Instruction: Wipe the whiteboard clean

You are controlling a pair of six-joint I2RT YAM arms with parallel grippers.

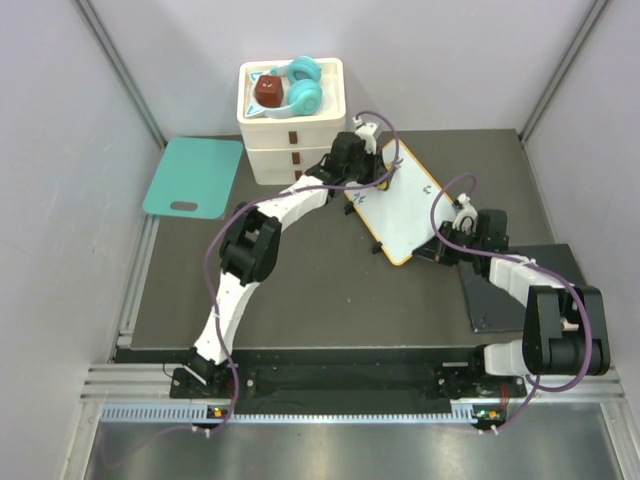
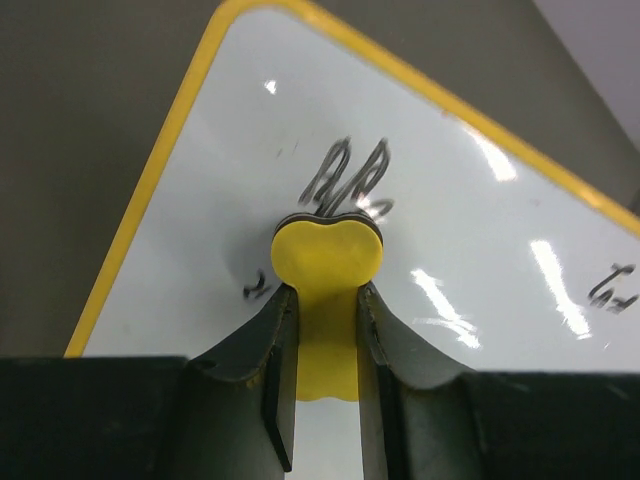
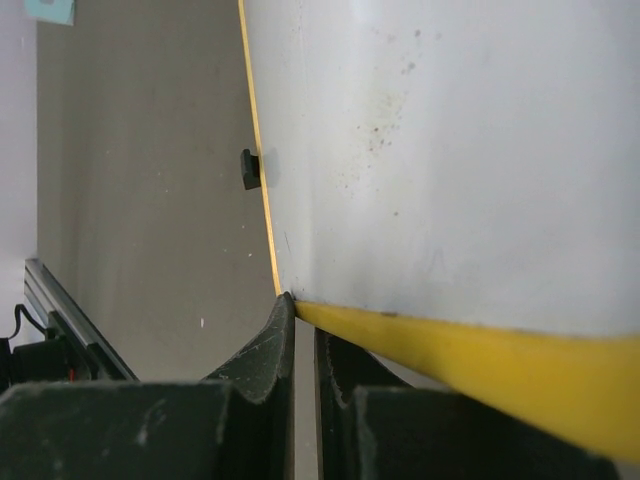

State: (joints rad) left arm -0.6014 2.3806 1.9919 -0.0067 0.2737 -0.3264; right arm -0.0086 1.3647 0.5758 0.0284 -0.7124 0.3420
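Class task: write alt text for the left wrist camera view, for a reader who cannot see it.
The left gripper clamps a yellow eraser against the whiteboard, its dark-edged tip just below a black scribble. The board has an orange-yellow rim, and more black marks sit at the picture's right.

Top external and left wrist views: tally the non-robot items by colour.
Teal: 2 (board with handle slot, headphones)
White: 2 (whiteboard, stacked drawer unit)
Yellow: 1 (eraser)
Dark red: 1 (block)
Dark grey: 1 (pad)
Total: 7
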